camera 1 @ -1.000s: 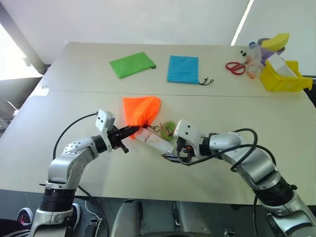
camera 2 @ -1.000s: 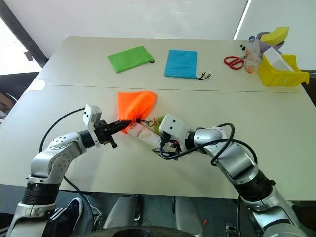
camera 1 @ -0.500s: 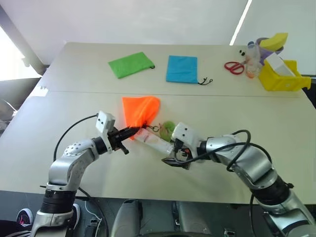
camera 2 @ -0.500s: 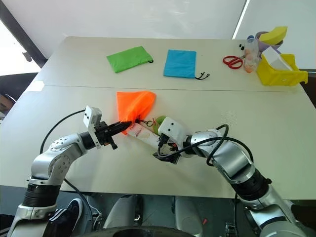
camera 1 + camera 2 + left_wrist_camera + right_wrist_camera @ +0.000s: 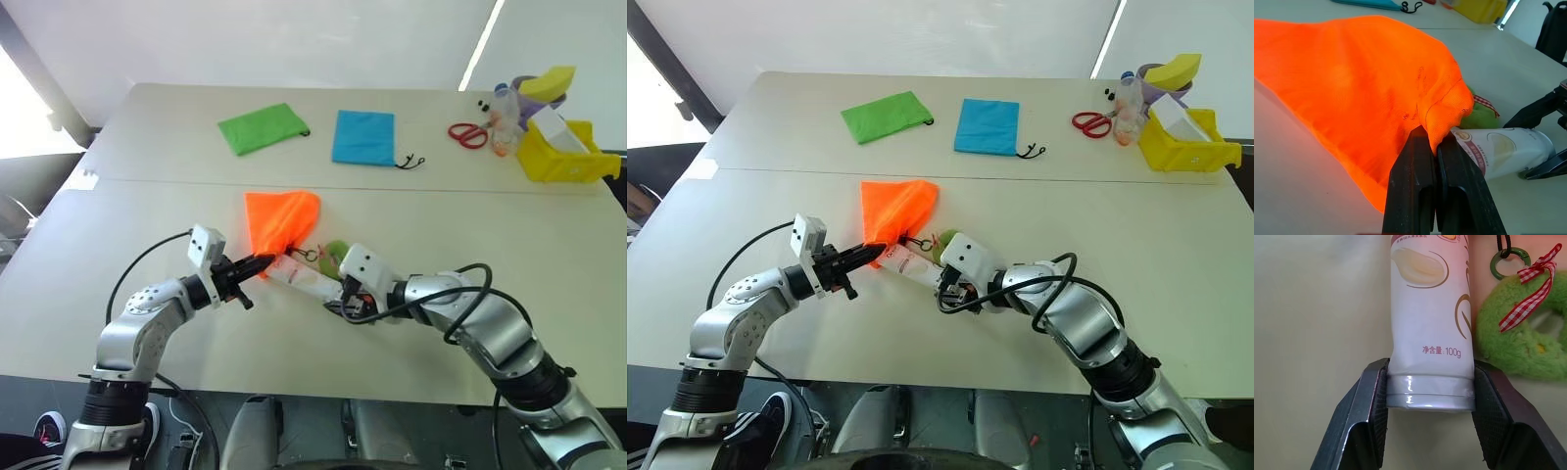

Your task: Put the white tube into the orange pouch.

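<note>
Hiding inside orange pouch (image 5: 279,220) mouth: white tube (image 5: 312,284) crimped end.

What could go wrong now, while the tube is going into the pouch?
The right gripper pinches only the cap end of the white tube, so it may slip. The left gripper holds just a fold of the orange pouch; the mouth may close. The green pom-pom beside the tube could snag.

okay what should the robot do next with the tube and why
Probably push the white tube further into the orange pouch. The right gripper has its cap end between both fingers, and the left gripper pinches the pouch's mouth, with most of the tube outside.
</note>
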Tool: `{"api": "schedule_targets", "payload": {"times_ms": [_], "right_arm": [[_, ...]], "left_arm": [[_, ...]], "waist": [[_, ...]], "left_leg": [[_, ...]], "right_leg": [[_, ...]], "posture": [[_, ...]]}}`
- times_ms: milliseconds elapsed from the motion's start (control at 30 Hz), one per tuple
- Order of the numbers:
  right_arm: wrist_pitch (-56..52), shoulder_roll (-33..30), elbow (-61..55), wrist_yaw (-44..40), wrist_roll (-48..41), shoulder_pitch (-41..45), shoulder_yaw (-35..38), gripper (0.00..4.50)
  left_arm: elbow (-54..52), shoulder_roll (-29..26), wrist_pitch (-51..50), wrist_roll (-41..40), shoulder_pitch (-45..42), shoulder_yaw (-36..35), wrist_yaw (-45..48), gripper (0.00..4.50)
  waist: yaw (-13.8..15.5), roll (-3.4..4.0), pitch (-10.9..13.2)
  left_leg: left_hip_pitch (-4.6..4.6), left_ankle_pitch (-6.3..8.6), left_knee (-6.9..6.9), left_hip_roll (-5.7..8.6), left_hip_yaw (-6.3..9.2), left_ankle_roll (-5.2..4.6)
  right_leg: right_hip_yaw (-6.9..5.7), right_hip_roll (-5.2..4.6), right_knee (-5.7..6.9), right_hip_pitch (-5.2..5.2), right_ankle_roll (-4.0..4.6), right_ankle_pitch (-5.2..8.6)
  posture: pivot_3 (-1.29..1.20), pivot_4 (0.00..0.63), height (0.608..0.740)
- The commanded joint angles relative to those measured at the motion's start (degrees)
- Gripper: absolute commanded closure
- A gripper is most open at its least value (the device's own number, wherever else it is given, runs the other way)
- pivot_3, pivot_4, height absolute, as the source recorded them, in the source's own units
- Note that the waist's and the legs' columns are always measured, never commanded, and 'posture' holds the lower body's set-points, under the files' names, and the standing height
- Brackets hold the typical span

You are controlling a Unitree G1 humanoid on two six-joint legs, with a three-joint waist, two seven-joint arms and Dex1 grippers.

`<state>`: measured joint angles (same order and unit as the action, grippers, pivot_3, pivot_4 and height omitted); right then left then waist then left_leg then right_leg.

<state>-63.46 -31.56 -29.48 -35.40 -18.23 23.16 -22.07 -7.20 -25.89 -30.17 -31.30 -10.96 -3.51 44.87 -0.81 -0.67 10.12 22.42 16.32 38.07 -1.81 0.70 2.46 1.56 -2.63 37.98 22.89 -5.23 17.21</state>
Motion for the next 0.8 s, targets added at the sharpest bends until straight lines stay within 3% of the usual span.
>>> {"api": "schedule_targets", "payload": {"times_ms": [33, 233, 400, 800], "right_arm": [[-0.81, 4.69, -3.60, 1.58, -3.09, -0.21, 2.89, 2.71], [-3.09, 11.61, -1.91, 7.85, -3.65, -0.30, 10.21, 2.71], [-5.62, 10.62, -6.52, 7.06, -6.83, -1.93, 11.62, 2.71], [-10.03, 16.08, -10.59, 9.37, -14.85, -4.10, 19.86, 2.71]], "left_arm": [[-2.37, -0.87, -0.08, -0.02, -0.51, 0.06, 0.33, 4.50], [-4.49, -2.48, -1.93, -0.87, -0.02, 0.18, 0.85, 4.50], [-4.60, -3.17, -1.91, -0.67, 0.14, 0.15, 1.00, 4.50], [-1.83, -2.24, 1.51, 1.54, -1.56, -0.10, 0.15, 4.50]], "waist": [[-0.21, 0.00, 0.00], [-0.13, 0.01, 0.01], [0.01, 0.01, 0.01], [-0.11, 0.01, 0.01]], "left_leg": [[0.00, 0.00, -0.01, 0.00, 0.00, 0.00], [0.00, 0.00, -0.02, -0.02, 0.01, 0.00], [0.04, 0.00, -0.02, 0.00, -0.01, 0.00], [0.06, 0.00, -0.05, -0.01, 0.00, 0.00]], "right_leg": [[0.00, 0.01, 0.00, 0.01, 0.00, 0.00], [0.01, 0.04, 0.04, 0.05, 0.01, 0.00], [0.02, -0.04, -0.01, 0.04, 0.00, 0.00], [0.02, 0.03, 0.00, 0.08, 0.01, 0.00]], "posture": [[0.00, 0.150, 0.740], [0.00, 0.150, 0.740], [0.00, 0.150, 0.740], [0.00, 0.150, 0.740]]}}
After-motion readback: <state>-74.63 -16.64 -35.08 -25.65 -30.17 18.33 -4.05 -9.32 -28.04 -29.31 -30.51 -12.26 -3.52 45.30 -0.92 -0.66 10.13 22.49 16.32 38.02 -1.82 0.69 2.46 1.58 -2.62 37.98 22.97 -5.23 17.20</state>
